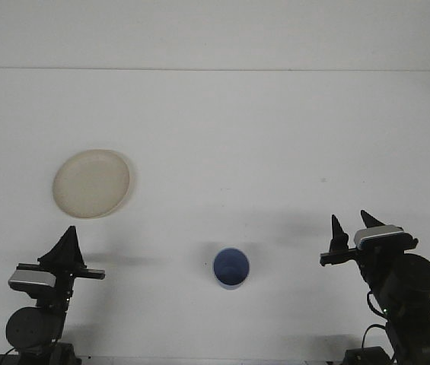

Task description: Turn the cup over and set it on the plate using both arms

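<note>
A blue cup (231, 268) stands on the white table near the front edge, its round top facing the camera. A cream plate (91, 183) lies flat at the middle left with nothing on it. My left gripper (68, 230) rests low at the front left, below the plate, its fingers together in one point and holding nothing. At the front right, my right gripper (350, 222) sits to the right of the cup and well apart from it. Its two fingertips (335, 226) stand apart, with nothing between them.
The white table (260, 137) runs back to a far edge against a pale wall. Both arm bases sit at the table's front corners.
</note>
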Available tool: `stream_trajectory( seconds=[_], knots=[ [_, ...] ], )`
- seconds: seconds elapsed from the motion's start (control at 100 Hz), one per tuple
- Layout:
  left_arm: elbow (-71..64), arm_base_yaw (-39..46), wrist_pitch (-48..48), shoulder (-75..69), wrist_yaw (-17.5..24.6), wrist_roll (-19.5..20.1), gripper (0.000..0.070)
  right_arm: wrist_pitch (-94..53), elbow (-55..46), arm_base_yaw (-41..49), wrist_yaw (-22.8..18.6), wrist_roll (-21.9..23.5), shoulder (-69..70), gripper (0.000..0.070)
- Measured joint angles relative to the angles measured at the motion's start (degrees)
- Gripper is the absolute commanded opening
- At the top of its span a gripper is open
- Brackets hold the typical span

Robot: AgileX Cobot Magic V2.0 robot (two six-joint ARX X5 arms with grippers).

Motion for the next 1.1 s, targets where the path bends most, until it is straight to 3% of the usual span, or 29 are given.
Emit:
stream_trajectory(
  seconds=[0.24,0.33,0.71,1.1],
  knots=[
    [0.0,0.0,0.2,0.0,0.0,-0.1,0.0011,0.0,0.0,0.0,0.0,0.0,0.0,0.0398],
    [0.3,0.0,-1.3,0.0,0.0,-1.9,0.0011,0.0,0.0,0.0,0.0,0.0,0.0,0.0398],
    [25.8,0.0,-27.5,8.2,0.1,-7.4,0.0011,0.0,0.0,0.0,0.0,0.0,0.0,0.0398],
    [59.8,0.0,-63.1,36.4,1.7,-7.2,0.0011,0.0,0.0,0.0,0.0,-0.2,0.0,0.0398]
  ],
)
